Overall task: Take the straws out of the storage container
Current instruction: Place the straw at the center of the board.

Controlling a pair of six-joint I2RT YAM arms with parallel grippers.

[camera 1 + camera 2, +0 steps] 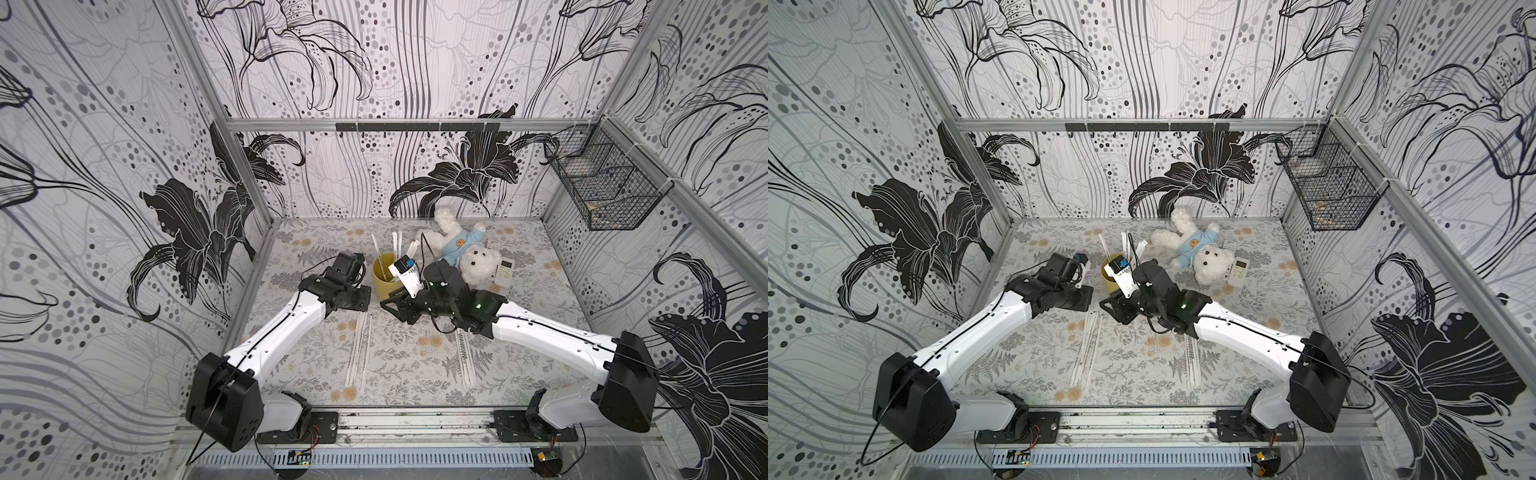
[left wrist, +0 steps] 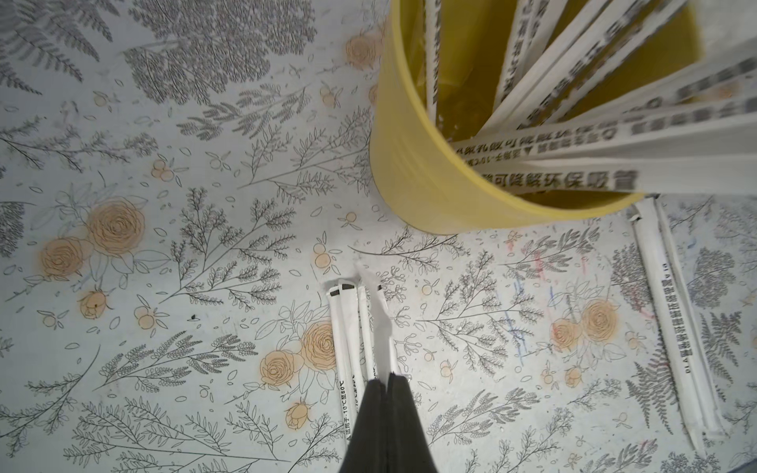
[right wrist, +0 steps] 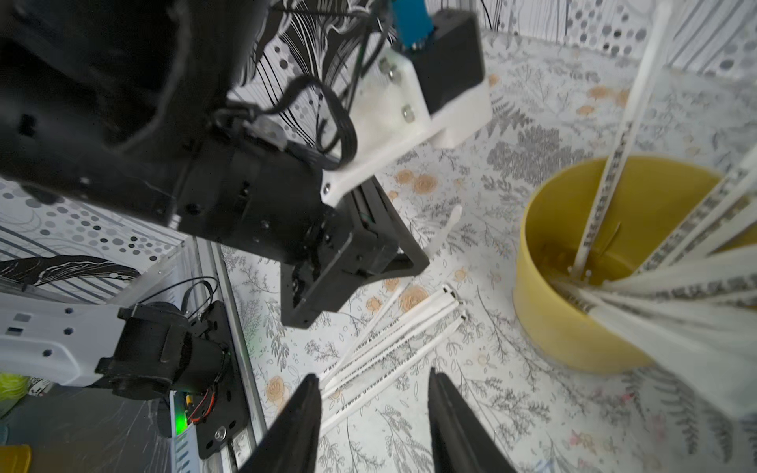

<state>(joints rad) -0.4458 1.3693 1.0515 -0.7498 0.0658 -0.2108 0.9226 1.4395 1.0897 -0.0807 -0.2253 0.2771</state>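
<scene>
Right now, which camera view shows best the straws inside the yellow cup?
The left wrist view: the straws stand in the cup close up, lettering partly readable. The right wrist view shows them blurred; both top views show them small, partly hidden.

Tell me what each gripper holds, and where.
Left gripper pinches one straw near its end; right gripper is open, holding nothing.

straws (image 2: 704, 92): lettering blurred, upper ends cut off, beyond the left claw (image 2: 387, 381)
storage container (image 2: 413, 164): far rim cut off
basket (image 1: 615, 208): contents too small to tell
</scene>
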